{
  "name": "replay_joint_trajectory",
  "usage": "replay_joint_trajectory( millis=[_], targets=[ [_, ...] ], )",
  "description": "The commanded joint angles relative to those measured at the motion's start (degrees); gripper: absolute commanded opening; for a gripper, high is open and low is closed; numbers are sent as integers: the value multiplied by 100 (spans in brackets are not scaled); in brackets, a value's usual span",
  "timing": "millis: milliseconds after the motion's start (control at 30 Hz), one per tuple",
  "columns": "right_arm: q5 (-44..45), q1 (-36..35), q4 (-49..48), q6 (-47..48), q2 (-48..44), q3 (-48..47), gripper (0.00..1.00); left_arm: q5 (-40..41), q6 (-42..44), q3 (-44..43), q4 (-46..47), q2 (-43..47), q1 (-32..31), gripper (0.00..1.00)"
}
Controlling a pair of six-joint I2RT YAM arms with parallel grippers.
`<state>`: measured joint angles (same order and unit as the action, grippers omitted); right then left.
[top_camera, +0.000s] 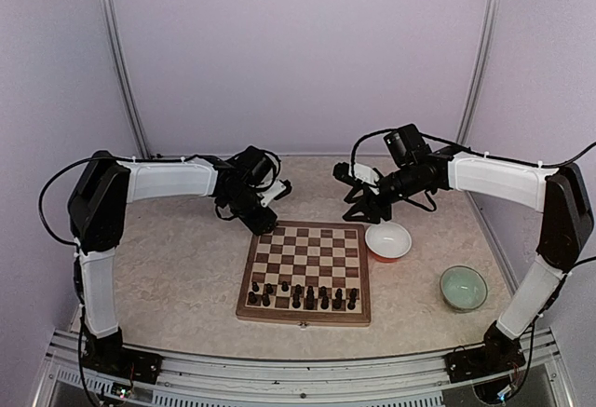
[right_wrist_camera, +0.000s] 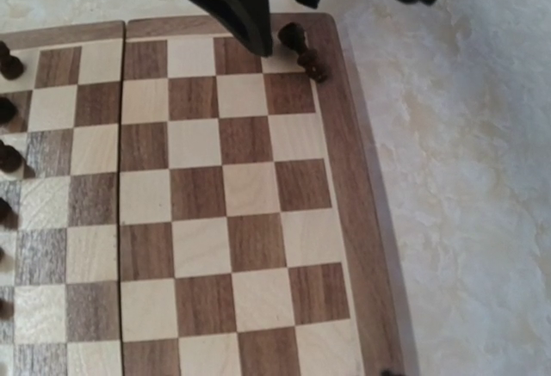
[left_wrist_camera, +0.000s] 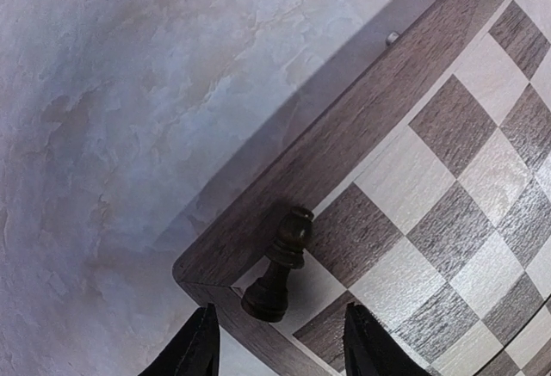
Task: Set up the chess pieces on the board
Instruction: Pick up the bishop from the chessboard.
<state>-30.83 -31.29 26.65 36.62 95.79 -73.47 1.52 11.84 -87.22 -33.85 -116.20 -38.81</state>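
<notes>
Left gripper (left_wrist_camera: 280,342) straddles a dark chess piece (left_wrist_camera: 277,264) on the board's (left_wrist_camera: 344,135) far corner square. Its jaws are parted and clear of the piece (likely leaving it free). The right gripper (top_camera: 357,204) waits off the board's far edge; its jaws are part open.

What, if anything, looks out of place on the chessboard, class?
One dark chess piece looks tipped over on the board's far left corner square, just ahead of the open left claw. The other pieces stand along the near edge.

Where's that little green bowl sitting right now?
In the top view, the green bowl sits on the table right of the board's near corner, with the white bowl just behind it to the left.
</notes>
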Motion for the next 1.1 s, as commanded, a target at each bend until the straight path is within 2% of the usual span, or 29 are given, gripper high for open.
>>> replay_joint_trajectory(
  millis=[0, 133, 433, 800, 900, 1067],
  targets=[
    [-54, -18, 88, 54, 1, 26, 51, -117, 117, -218, 101, -160, 113, 48],
    [-61, -18, 107, 61, 34, 17, 51, -300, 117, -219, 124, -251, 145, 47],
    [-37, -18, 130, 89, 80, 17, 51, -612, 110, -199, -4, -417, 145, 29],
    [-20, -18, 109, -39, 40, -40, 51, -432, -209, -120, -93, -345, 120, 15],
    [-120, 12, 44, -388, -82, -185, 50, -386, -366, 21, 5, 34, -19, 13],
    [-161, 61, -331, -1147, -337, -392, 49, -583, -733, 547, 536, 1190, -370, 11]
  ],
)
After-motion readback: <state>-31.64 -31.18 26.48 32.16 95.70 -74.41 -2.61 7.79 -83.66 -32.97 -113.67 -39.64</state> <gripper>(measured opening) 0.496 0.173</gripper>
